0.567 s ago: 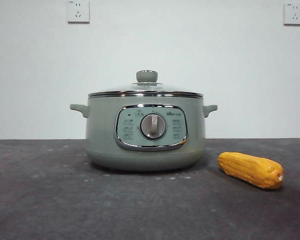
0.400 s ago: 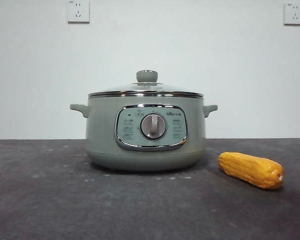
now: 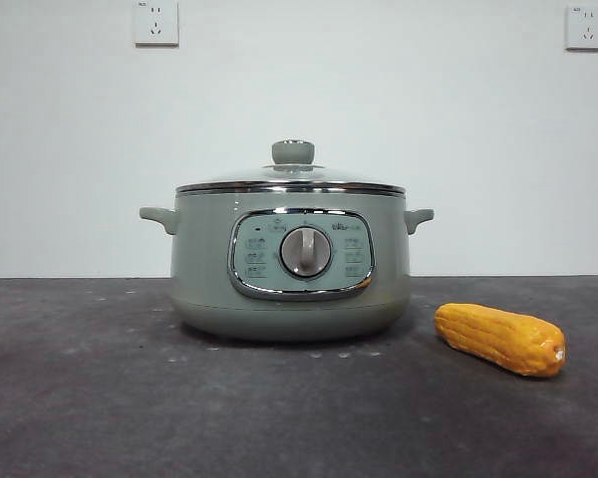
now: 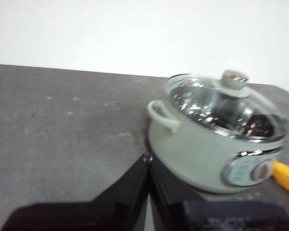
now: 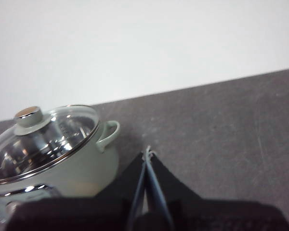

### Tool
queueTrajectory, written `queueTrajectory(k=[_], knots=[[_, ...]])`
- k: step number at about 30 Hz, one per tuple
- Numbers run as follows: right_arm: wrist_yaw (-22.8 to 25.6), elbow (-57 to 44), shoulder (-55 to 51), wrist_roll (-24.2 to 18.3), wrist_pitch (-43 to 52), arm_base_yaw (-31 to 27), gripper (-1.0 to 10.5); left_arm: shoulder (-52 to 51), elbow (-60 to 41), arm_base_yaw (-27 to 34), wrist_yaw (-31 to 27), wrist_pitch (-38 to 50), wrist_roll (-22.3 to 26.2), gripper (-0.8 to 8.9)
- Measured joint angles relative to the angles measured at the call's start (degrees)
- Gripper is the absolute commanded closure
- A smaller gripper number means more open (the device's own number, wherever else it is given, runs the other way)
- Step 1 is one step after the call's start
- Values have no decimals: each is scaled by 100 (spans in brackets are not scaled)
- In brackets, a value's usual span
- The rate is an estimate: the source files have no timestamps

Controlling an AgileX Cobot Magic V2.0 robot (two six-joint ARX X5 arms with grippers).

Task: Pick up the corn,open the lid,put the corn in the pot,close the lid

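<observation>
The pale green pot [image 3: 291, 264] stands in the middle of the dark table with the glass lid [image 3: 291, 177] closed on it. The yellow-orange corn [image 3: 500, 339] lies on the table to the right of the pot, apart from it. In the left wrist view the pot [image 4: 202, 154] and lid [image 4: 226, 103] show, with one end of the corn [image 4: 285, 177] behind the pot. My left gripper [image 4: 148, 158] is shut and empty, up beside the pot's handle side. My right gripper [image 5: 148, 154] is shut and empty, up beside the pot [image 5: 62, 166] and its lid [image 5: 41, 137].
The dark grey table [image 3: 100, 398] runs back to a white wall. Two wall sockets, one [image 3: 155, 22] at the upper left and one [image 3: 586, 26] at the upper right, sit high on the wall. Neither arm shows in the front view.
</observation>
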Motion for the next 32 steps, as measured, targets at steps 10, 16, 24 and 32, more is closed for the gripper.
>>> queueTrajectory(k=[10,16,24,32], knots=[[-623,2221,1541,-802,-2177,0,958,1113,1801,0,468,-1353,365,820],[-881,3034,2133,-1224,-3121,0,958,1541,2612,-17,472,-2135,730,820],[-898,3241,2352,-1421,-3329,0,956,1685,2780,-179,474,-2282,828,819],[-898,3241,2350,-1443,-3373,0,482,1829,2918,-188,474,-2356,828,214]])
